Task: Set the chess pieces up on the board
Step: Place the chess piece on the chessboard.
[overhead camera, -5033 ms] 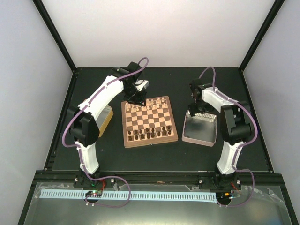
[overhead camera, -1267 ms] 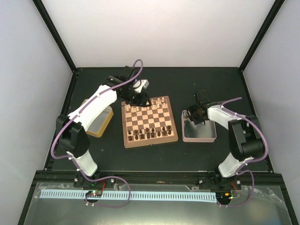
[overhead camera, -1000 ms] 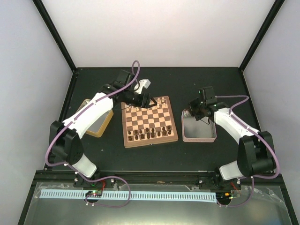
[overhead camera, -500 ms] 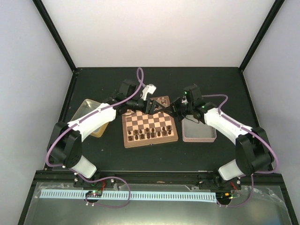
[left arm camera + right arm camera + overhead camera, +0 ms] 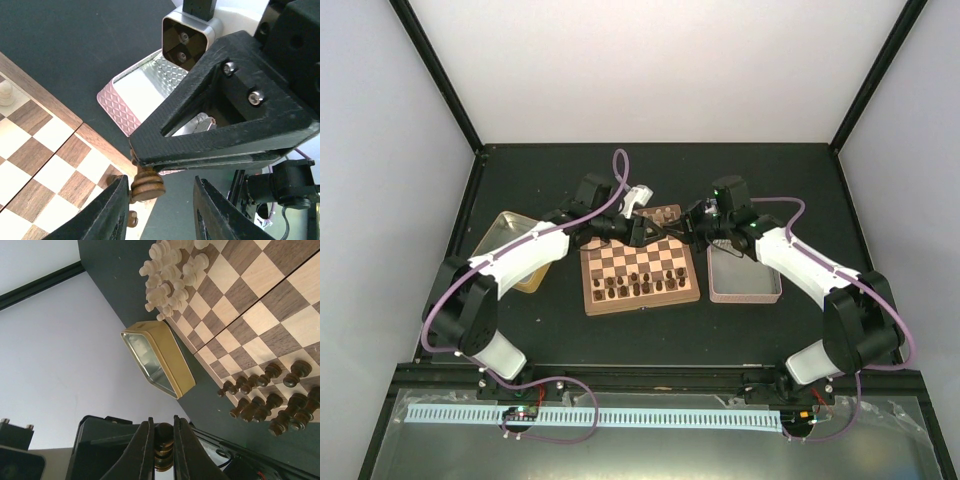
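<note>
Arms meet over the far edge of the board [image 5: 638,265] in the top view. My left gripper [image 5: 658,229] and right gripper [image 5: 686,226] point at each other with their tips close together. The yellow tin [image 5: 515,245] lies back along the left arm and the pink tray [image 5: 745,278] lies beneath the right arm. From this height I can't make out what sits between the tips.

In the left wrist view, the right gripper's tips reach in from ahead, pinching a dark chessman [image 5: 147,184]. That piece hangs between my left fingers [image 5: 114,207]. It seems to touch the finger on the picture's left, with a clear gap to the other. So the left hand stands partly apart, not clamped. Board squares lie below, and one pale chessman [image 5: 5,93] stands off to the hand's left. The tray is straight beyond.

In the right wrist view, the right fingers [image 5: 144,447] are squeezed onto the dark chessman, with the left gripper's black body just behind it. Farther out, pale chessmen [image 5: 172,267] crowd one end of the board and dark chessmen [image 5: 270,395] the other. The tin sits past the board's edge.
</note>
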Controlling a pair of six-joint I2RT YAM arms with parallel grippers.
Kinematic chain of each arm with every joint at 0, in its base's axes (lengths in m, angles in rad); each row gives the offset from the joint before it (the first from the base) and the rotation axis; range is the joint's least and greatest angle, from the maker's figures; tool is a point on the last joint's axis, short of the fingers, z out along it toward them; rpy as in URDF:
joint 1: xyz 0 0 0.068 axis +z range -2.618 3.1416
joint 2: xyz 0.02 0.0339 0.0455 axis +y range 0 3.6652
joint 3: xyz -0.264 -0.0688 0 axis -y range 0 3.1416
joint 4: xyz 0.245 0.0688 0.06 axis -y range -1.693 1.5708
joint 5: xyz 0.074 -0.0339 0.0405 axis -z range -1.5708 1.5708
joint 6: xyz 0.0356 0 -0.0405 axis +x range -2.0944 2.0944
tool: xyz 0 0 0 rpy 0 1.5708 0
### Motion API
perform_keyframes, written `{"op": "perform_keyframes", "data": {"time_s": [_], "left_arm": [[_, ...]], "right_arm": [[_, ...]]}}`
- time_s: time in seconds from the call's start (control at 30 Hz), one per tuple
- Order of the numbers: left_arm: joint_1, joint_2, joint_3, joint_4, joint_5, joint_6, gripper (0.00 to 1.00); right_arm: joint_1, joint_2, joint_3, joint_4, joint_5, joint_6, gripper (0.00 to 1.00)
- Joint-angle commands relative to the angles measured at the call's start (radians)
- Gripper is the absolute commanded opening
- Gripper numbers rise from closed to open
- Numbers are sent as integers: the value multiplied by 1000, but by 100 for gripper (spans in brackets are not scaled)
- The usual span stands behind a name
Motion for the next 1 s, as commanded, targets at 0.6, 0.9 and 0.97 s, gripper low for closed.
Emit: {"op": "perform_keyframes", "data": {"time_s": [0.6,0.9,0.97], "left_arm": [[-3,-27,55,10,82,62,1],[0,-57,51,49,251,53,2],[1,-63,51,50,270,53,2]], "right_arm": [[-26,19,96,9,-187,-442,27],[-43,-79,2,154,-393,-608,23],[-47,-94,-23,183,-413,-614,21]]}}
